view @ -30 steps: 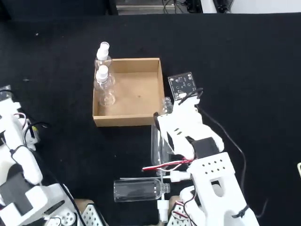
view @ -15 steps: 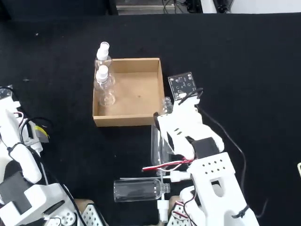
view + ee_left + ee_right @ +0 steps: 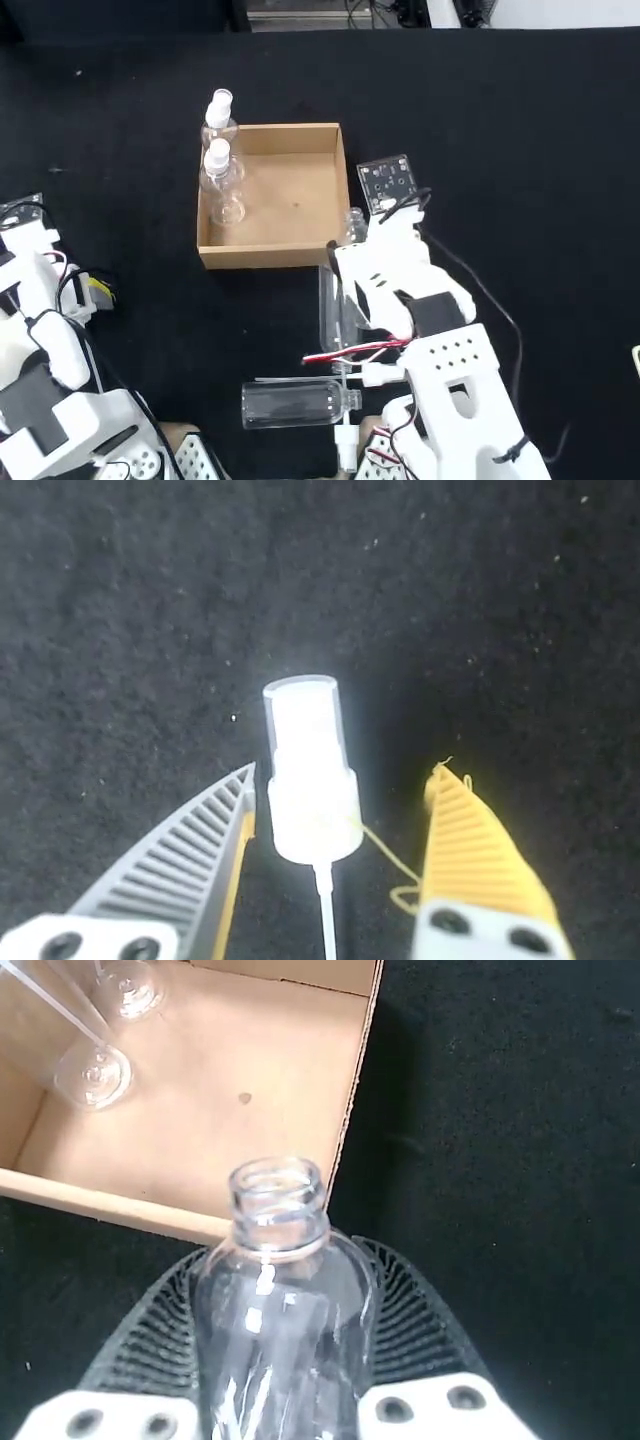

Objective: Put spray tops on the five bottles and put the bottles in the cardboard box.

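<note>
Clear plastic fills the right gripper [image 3: 290,1260]: its jaws are clamped on the shoulders of an uncapped bottle [image 3: 275,1305], whose open neck points away from the wrist, toward the near wall of the cardboard box [image 3: 265,256]. The bottle sits just outside that box, by its near right corner. Holding it by the body leaves the threaded mouth free, which looks like the reason for the grip: the neck is presented so that a top can be fitted from the other side.

Over on the left, well apart from the box, the left gripper [image 3: 345,772] hangs above the black cloth [image 3: 520,150] with its jaws parted around a white spray top [image 3: 308,780]. The ribbed grey finger [image 3: 215,825] lies close against the top's collar, while the yellow finger [image 3: 465,830] stands off with a gap, so the top is straddled rather than pinched. Its dip tube runs back toward the wrist, an orientation that would suit lowering the tube into a bottle once the top is gripped.

Two capped bottles [image 3: 219,165] stand inside the box along its left wall, leaving most of the floor free for the rest. A third empty bottle [image 3: 295,404] lies on its side on the cloth near the right arm's base, within reach for a later turn.
</note>
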You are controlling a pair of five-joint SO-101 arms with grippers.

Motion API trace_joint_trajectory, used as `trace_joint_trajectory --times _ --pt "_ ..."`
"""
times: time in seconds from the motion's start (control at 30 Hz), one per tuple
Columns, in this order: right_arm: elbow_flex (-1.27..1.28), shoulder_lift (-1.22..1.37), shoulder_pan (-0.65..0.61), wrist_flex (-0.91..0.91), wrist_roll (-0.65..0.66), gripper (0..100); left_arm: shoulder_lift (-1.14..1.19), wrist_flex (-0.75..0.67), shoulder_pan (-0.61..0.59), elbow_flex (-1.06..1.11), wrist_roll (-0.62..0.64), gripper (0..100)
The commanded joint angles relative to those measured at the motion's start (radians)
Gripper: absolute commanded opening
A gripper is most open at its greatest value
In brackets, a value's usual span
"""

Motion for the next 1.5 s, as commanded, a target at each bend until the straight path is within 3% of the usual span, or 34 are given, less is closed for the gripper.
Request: trace_joint_trajectory --times 0.0,0.1,0.23,0.3,0.57,0.83,1.1,1.27,1.47 --pt "-0.005 -0.024 -0.008 -0.015 0.009 1.1 -0.006 -0.025 -0.008 -0.001 -0.009 24" --pt "-0.005 -0.024 -0.008 -0.015 0.009 1.1 -0.006 -0.023 -0.007 0.018 -0.011 22" --pt "-0.005 -0.024 -0.008 -0.015 0.009 1.1 -0.006 -0.023 0.038 0.047 -0.009 2" --pt "-0.007 -0.025 -0.008 -0.014 0.009 1.1 -0.008 -0.008 0.073 0.062 -0.009 6" --pt "-0.008 -0.285 0.084 0.081 0.008 1.1 -0.060 0.222 0.117 -0.131 0.060 3" --pt "-0.039 -0.521 0.071 0.126 0.060 1.1 -0.353 0.488 0.243 -0.407 0.172 3" --pt "-0.272 -0.449 -0.124 0.126 0.071 1.1 -0.560 0.466 0.374 -0.565 0.336 3" --pt "-0.325 -0.435 -0.140 0.127 0.071 1.1 -0.609 0.474 0.443 -0.716 0.397 3" --pt "-0.213 -0.522 -0.140 0.109 0.029 1.1 -0.687 0.456 0.572 -0.750 0.408 3"
